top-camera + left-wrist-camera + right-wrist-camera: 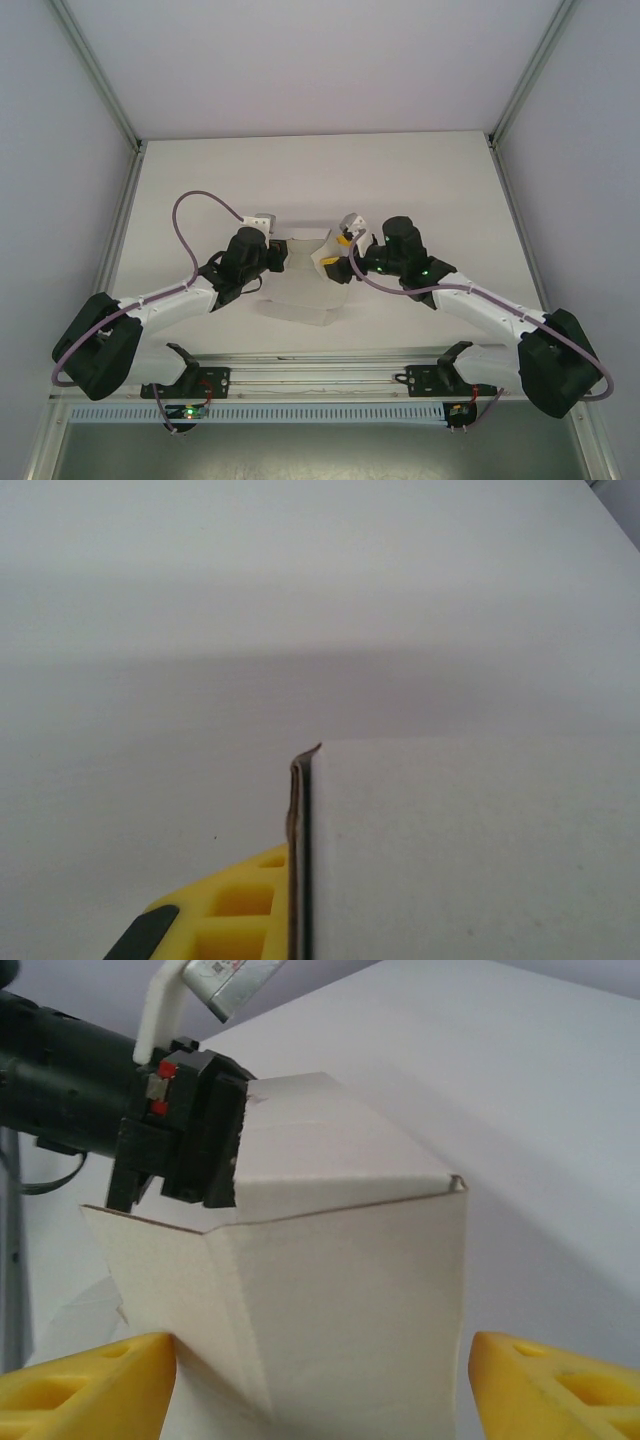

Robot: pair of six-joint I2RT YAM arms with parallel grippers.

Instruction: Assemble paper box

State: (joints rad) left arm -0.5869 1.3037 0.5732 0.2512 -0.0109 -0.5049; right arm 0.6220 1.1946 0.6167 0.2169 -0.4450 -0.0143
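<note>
- White thin card, creased into panels, makes up the paper box [305, 285]. It sits half folded near the middle of the pale matte surface [200, 170].
- From above, the left arm [170, 300] reaches in from the box's left and the right arm [480, 305] from its right. Both forearms angle inward, and the wrists face each other across the box. A purple cable [195, 200] loops over the left arm.
- In the top view the box's folds are faint against the surface. The right wrist view shows them plainly [340, 1300]: a sloping top panel meets an upright front panel along a sharp crease, and the crease ends in a small pointed corner on the right.
- The right wrist view also shows the black end of the left arm [190, 1150] sitting against the box's upper left edge.
- The left wrist view shows that grip close up. The card appears edge-on as a thin dark line, slightly curled at its top, with a flat panel [470, 850] to its right.
- The left fingers [235, 910] are yellow plastic with hollow cells. They are closed tight on that card edge, pinching the box.
- The right fingers [80, 1390] are also yellow. They are spread wide, one on each side of the box's lower part, just beside its edges. They have nothing clamped, and I cannot tell whether either one touches the card.
</note>
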